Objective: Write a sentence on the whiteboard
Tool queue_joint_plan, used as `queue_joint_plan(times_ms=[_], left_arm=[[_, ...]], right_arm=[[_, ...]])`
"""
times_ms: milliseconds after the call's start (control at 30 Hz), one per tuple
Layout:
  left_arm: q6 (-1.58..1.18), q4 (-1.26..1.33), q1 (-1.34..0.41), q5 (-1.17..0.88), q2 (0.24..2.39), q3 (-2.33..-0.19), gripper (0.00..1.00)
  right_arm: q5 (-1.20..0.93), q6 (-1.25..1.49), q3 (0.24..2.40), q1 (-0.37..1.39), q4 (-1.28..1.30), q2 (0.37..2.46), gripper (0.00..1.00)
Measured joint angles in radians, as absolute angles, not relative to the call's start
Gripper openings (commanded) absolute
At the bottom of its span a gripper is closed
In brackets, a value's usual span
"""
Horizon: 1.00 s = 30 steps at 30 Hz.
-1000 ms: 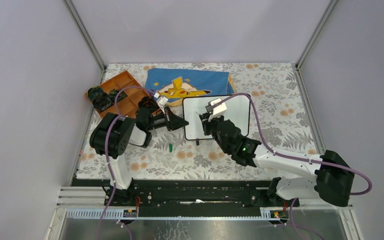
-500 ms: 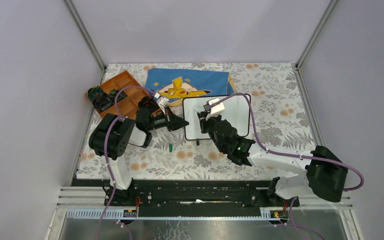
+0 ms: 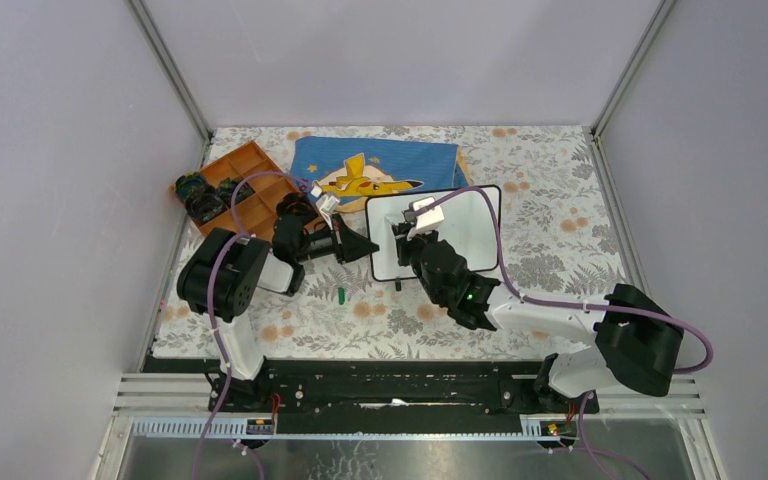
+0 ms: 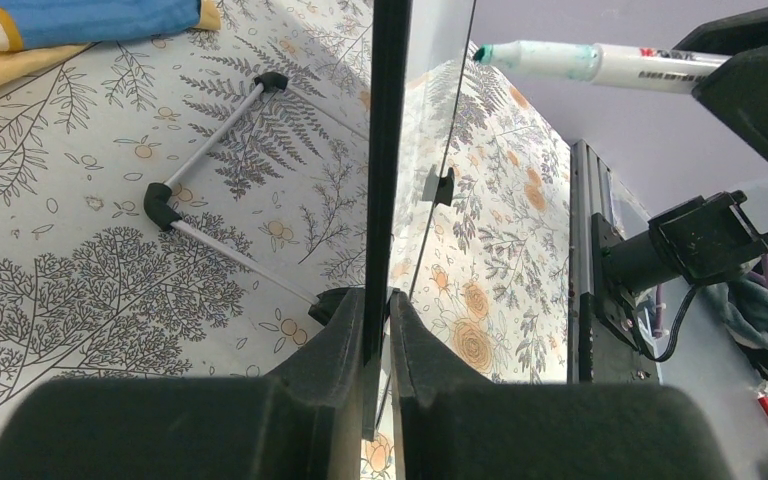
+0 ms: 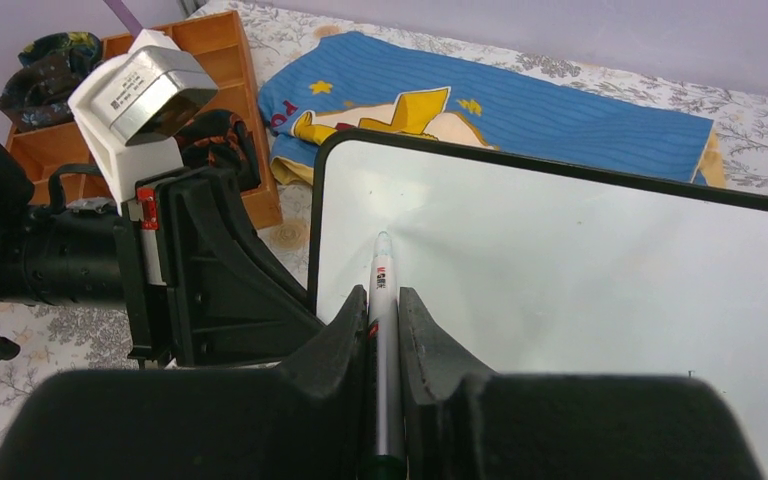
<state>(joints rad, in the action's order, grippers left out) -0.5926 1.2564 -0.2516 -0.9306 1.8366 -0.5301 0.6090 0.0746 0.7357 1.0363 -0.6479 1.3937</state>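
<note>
Two grips hold: the left gripper (image 4: 377, 312) pinches the left edge of the glossy, black-framed white whiteboard (image 3: 470, 225) at mid-frame in the top view; the right gripper (image 5: 382, 305) clasps a white green-tipped marker (image 5: 381, 270). Its arm has slid left, tip now near the board's upper left, which is blank; writing likely imminent.

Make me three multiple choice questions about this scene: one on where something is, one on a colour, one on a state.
1. Where does the blue cloth lie relative to the whiteboard?
A) beyond its far edge B) draped over it C) at its near edge
2. What colour is the tip of the marker?
A) red B) green C) black
3. What is the left pincer doing?
A) hanging open B) clamping the whiteboard's edge C) holding the marker
Answers: 1 A, the top view shows the cloth past the board. 2 B, the left wrist view shows a green tip. 3 B, its fingers pinch the black frame.
</note>
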Motion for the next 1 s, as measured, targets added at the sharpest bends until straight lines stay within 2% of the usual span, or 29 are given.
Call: queue_joint_plan(times_ms=[1000], left_arm=[[-0.572, 1.222, -0.257, -0.924, 1.822, -0.530, 0.00]], right_arm=[[0.620, 0.102, 0.752, 1.026, -0.670, 1.440, 0.00]])
